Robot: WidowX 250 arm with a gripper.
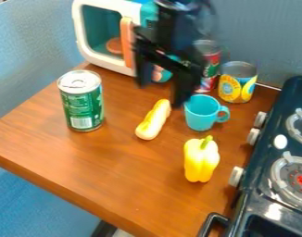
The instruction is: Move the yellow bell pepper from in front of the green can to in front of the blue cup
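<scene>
The black gripper (pixel 158 95) hangs over the back middle of the brown table, in front of the toy microwave. Its two fingers stand apart with nothing between them. Below and just in front of it lies a yellow, elongated toy (pixel 154 120), slanting across the wood. A turquoise cup (pixel 202 113) stands upright to the right of the gripper, its handle facing right. Nearer the front, a yellow bell pepper (pixel 200 159) with a green stem stands on the table. A green can (pixel 82 102) is upright at the left.
The toy microwave (pixel 104 34) is at the back left, with an orange handle. Behind the cup are a red and green can (pixel 209 69) and a yellow-labelled can (pixel 237 83). A dark toy stove (pixel 265 185) borders the right side; the table's edge (pixel 66 194) runs along the lower left.
</scene>
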